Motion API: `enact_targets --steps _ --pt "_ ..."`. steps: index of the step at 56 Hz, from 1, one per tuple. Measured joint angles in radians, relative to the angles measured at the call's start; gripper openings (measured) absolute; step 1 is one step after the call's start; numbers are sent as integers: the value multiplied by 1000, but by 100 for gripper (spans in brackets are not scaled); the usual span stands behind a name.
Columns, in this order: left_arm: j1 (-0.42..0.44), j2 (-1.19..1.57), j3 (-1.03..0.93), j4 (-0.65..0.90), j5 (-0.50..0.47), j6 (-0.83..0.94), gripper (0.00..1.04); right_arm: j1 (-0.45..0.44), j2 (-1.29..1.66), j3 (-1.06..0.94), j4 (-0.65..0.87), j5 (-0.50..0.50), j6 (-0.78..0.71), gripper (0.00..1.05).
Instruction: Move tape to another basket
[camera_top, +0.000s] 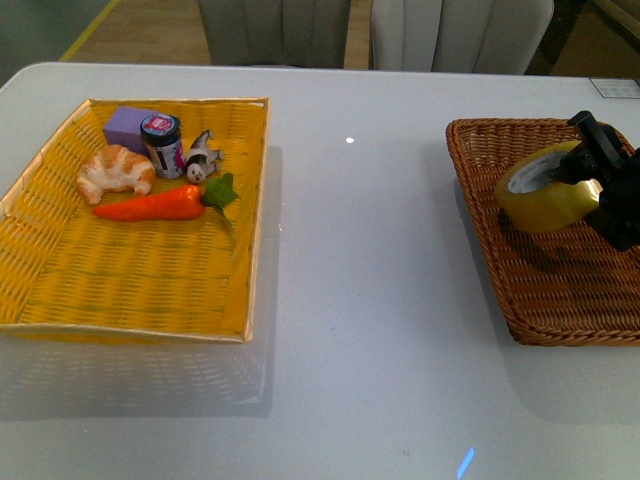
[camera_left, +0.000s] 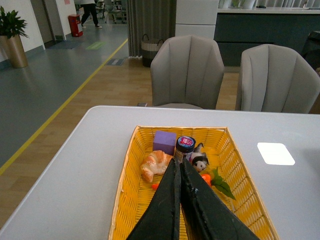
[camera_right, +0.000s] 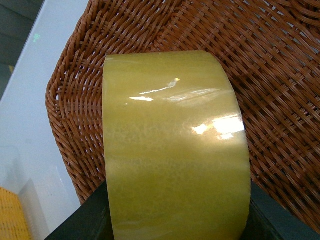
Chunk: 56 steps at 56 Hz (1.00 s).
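Grips the tape (camera_top: 535, 200) across its width in the right tool (camera_top: 585, 180), raised over the basket (camera_top: 475, 215) near its left wall, left tool (camera_left: 177, 165) pressed together far from the basket; seems light, stiff, glossy-slick, so best pinched on its flat sides.

Identify your tape (camera_top: 540, 200) as translucent yellowish. Your basket (camera_top: 560, 290) is dark brown with a woven pattern. The tray (camera_top: 130, 280) is a bright yellow weave. The carrot (camera_top: 150, 206) is orange with green leaves; the block (camera_top: 128, 126) is purple. The table (camera_top: 360, 250) is pale grey.
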<state>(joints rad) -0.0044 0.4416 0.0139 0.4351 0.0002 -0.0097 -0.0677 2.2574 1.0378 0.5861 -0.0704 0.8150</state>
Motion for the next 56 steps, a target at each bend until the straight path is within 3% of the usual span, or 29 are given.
enact_targets --steps 2,21,44,54,56 --pt "0 -16 0 -14 0 0 2 0 0 0 0 0 -5 47" --pt "0 -146 0 -137 0 0 2 -50 -106 -132 56 -18 -18 97" --pt "0 -257 0 -250 0 0 2 -105 -643 -461 69 -100 -64 96" --pt "0 -422 0 -429 0 0 2 -96 -965 -588 -65 -98 -146 96" --pt "0 -424 0 -429 0 0 2 -87 -993 -631 27 -82 -235 90"
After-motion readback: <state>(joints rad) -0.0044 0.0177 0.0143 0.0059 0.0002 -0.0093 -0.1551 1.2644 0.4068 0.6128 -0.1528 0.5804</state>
